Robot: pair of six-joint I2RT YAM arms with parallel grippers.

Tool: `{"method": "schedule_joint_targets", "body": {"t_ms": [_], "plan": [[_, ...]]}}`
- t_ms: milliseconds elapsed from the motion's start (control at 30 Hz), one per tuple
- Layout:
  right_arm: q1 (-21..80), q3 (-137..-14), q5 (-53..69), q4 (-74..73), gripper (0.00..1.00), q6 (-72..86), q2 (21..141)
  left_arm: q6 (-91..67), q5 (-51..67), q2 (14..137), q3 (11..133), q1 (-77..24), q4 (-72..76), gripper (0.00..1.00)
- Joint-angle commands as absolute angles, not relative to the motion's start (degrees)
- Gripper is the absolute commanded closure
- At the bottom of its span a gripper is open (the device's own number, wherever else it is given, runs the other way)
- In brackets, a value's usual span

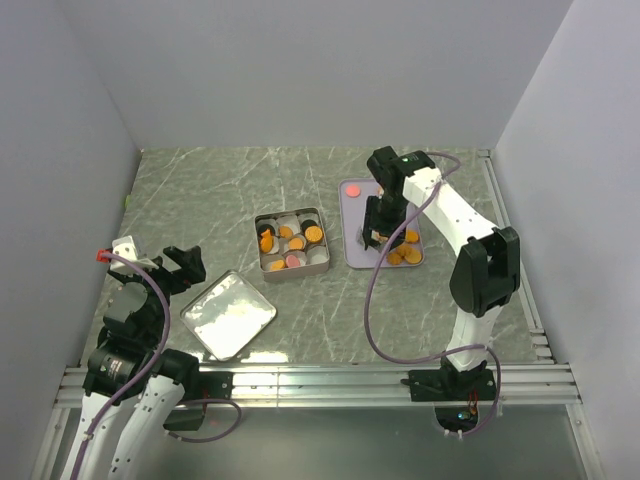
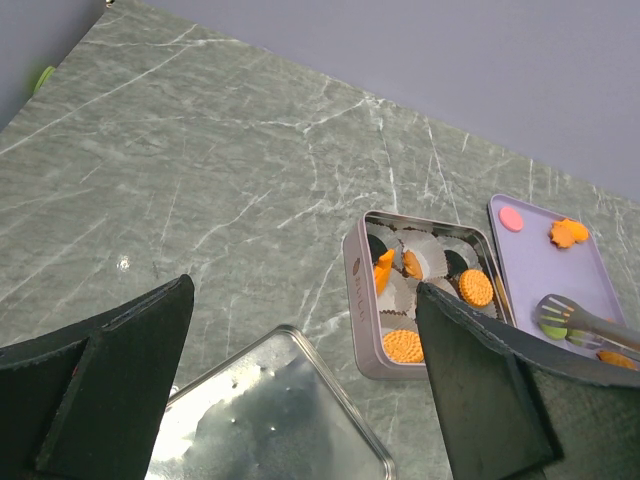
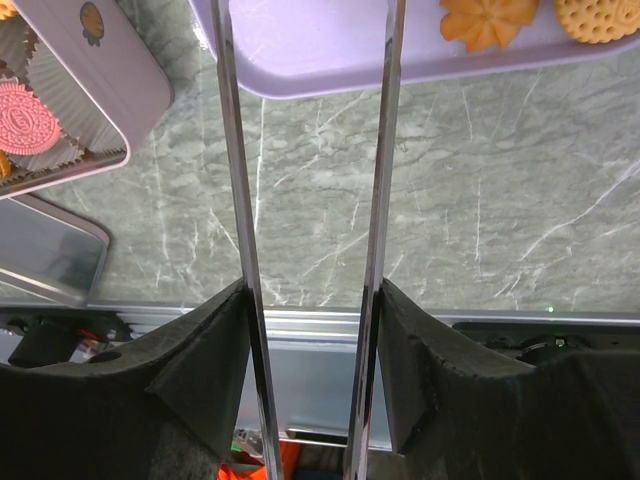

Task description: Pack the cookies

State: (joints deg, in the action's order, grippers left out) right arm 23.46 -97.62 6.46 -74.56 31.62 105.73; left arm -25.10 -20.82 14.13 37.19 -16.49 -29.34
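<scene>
Orange cookies (image 1: pixel 405 252) lie at the near end of the lavender tray (image 1: pixel 352 225), and one pink cookie (image 1: pixel 352 187) lies at its far end. More cookies (image 1: pixel 290 240), orange, pink and black, sit in paper cups in the square silver tin (image 1: pixel 318 228). My right gripper (image 1: pixel 385 222) hangs over the tray, shut on metal tongs (image 3: pixel 236 200) whose two arms run between its pads. The tong tips (image 2: pixel 565 312) sit at the tray beside a green cookie (image 2: pixel 553 328). My left gripper (image 1: pixel 180 268) is open and empty near the tin lid (image 1: pixel 228 314).
The lid lies flat at the near left, just in front of the tin. White walls close the table on three sides. The aluminium rail (image 1: pixel 320 380) runs along the near edge. A small green object (image 2: pixel 42 76) sits at the far left wall.
</scene>
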Motion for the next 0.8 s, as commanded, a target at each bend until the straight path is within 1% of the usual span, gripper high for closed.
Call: {"method": "schedule_joint_targets", "body": {"t_ms": [0, 167, 200, 300, 533, 767], "plan": [[23.1, -99.8, 5.6, -74.0, 0.44, 31.3, 106.0, -24.6, -20.3, 14.8, 37.2, -16.4, -27.1, 0.01], [23.1, -99.3, 5.7, -74.0, 0.5, 31.5, 106.3, -24.6, -20.3, 14.8, 37.2, -16.5, -27.0, 0.01], [23.2, -99.3, 5.9, -74.2, 0.53, 31.5, 106.3, -24.5, -20.4, 14.8, 37.2, -16.5, -27.0, 0.0], [23.2, -99.3, 5.7, -74.4, 0.57, 31.6, 106.1, -24.6, -20.5, 14.7, 37.2, -16.5, -27.1, 0.01], [23.2, -103.0, 5.8, -76.1, 0.59, 31.8, 106.1, -24.6, -20.4, 14.7, 37.2, -16.5, -27.0, 0.0], [23.1, -114.2, 7.5, -80.6, 0.6, 32.3, 106.6, -24.5, -20.1, 14.8, 37.2, -16.5, -26.9, 0.01]]}}
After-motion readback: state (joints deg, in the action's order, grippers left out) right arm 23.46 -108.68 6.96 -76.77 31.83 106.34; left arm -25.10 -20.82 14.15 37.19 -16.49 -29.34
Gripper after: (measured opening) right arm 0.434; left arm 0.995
